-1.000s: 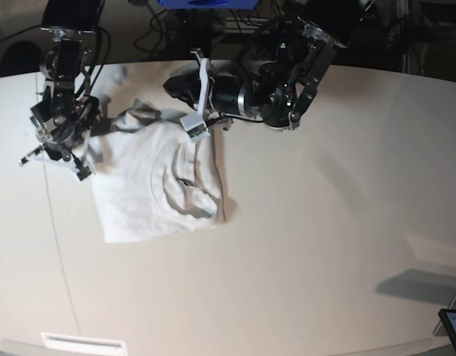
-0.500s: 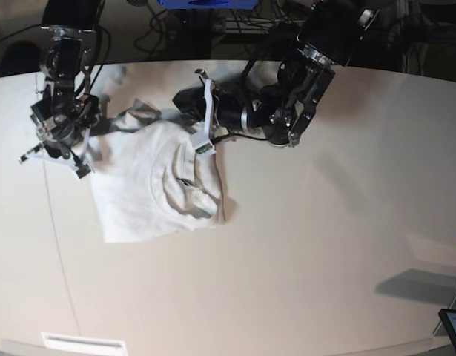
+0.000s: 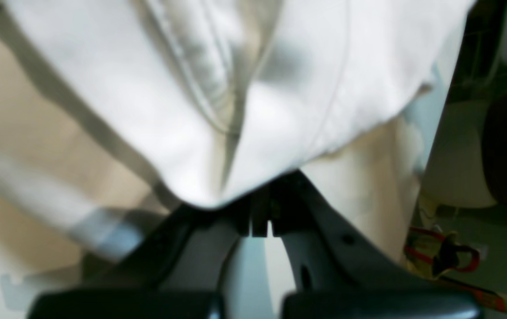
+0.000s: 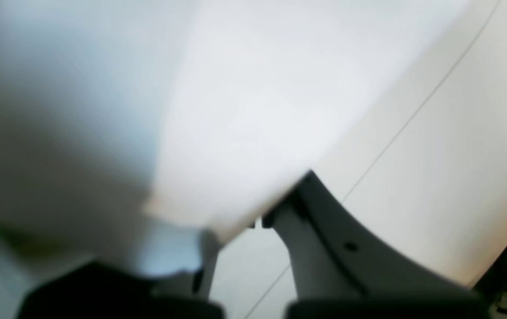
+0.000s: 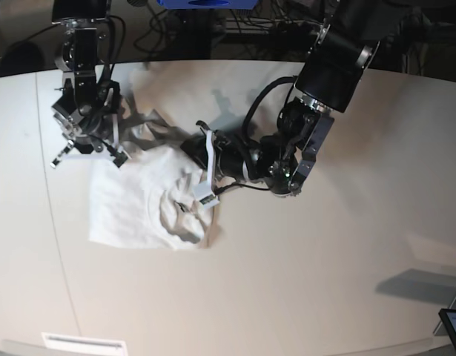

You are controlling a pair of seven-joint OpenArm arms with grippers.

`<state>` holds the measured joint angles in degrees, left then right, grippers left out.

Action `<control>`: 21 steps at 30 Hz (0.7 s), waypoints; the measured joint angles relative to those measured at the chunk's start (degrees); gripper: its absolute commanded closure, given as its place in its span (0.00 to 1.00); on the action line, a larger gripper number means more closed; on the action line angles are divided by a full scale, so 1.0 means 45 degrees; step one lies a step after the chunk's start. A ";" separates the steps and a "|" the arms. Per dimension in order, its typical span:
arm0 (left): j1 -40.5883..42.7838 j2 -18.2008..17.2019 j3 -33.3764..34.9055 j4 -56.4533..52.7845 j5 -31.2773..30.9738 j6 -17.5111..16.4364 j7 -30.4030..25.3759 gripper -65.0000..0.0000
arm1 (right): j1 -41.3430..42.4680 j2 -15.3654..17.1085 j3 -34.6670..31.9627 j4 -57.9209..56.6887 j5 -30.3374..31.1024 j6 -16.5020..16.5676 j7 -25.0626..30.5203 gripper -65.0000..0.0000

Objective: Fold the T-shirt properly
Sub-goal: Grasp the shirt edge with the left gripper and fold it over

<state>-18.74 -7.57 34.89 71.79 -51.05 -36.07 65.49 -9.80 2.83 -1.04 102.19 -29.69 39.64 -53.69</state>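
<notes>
on the left of the base view the right gripper [image 5: 89,144], clamped tight on a far edge of the plain white short-sleeved cotton t-shirt [image 5: 135,211], has shifted inward and up the smooth off-white tabletop [image 5: 339,259] since a second ago, and the cloth under it has bunched into a raised ridge. further right, the left gripper [image 5: 203,185] has swung down from the far side of the shirt toward its middle, bringing the held edge nearer the camera, with the right-hand part of the shirt still bunched; the garment looks narrower and more compact, sitting left of the table's middle. judging from this, the shirt is being shifted and turned, but the wrinkled collar area and the lumpy near corner suggest it is not yet tidy and will need smoothing. the left wrist view adds what the base view hides: its jaws are pinched together on a point of fabric, with a stitched seam and a deep crease running up from the grip. the right wrist view, blurred, shows a pale sheet of cloth caught at the closed jaws and a thin line in the bare tabletop beyond.
</notes>
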 measured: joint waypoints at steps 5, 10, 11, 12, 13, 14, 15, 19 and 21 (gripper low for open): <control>-0.0923 0.0097 0.0019 -0.1185 0.0034 0.0015 -0.0714 1.00 | -0.0209 0.0049 -0.1107 0.0117 -0.0248 -0.0121 0.0010 0.98; -0.1957 0.0160 0.0117 -0.2433 0.0049 0.0015 -0.1613 1.00 | -0.0374 0.0049 -0.2725 0.0680 0.0155 0.0102 0.0058 0.98; -0.2205 0.0165 0.0117 -0.2735 0.0044 0.0015 -0.1831 1.00 | -0.0369 0.0024 -0.3109 0.0753 0.0267 0.0151 0.0097 0.98; -0.2443 0.0160 0.0117 -0.2992 0.0049 0.0019 -0.1982 1.00 | -0.0335 -0.0005 -0.3473 0.0767 0.0262 0.0146 0.0209 0.98; -0.2671 0.0155 0.0112 -0.3298 0.0024 0.0015 -0.2268 1.00 | -0.0248 0.0000 -0.3847 0.0767 0.0248 0.0151 0.0175 0.98; -0.2900 0.0155 0.0112 -0.3619 0.0044 0.0015 -0.2594 1.00 | -0.0112 0.0010 -0.4182 0.0763 0.0219 0.0170 0.0117 0.98; -0.3113 0.0160 0.0117 -0.3910 0.0049 0.0019 -0.2817 1.00 | 0.0039 0.0010 -0.4473 0.0767 0.0219 0.0189 0.0092 0.98; -0.3623 0.0437 0.0107 -0.4794 0.0053 0.0053 -0.4260 1.00 | 0.0486 0.0039 -0.5445 0.0763 0.0219 0.0175 0.0058 0.98; -0.3823 0.0588 0.0083 -0.5105 0.0049 0.0053 -0.4741 1.00 | 0.0733 -0.0005 -0.5780 0.0767 0.0277 0.0189 0.0253 0.98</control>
<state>-35.94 -4.93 35.27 48.82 -50.83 -35.83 44.16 -6.50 2.81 -27.05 105.65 -28.45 40.49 -52.56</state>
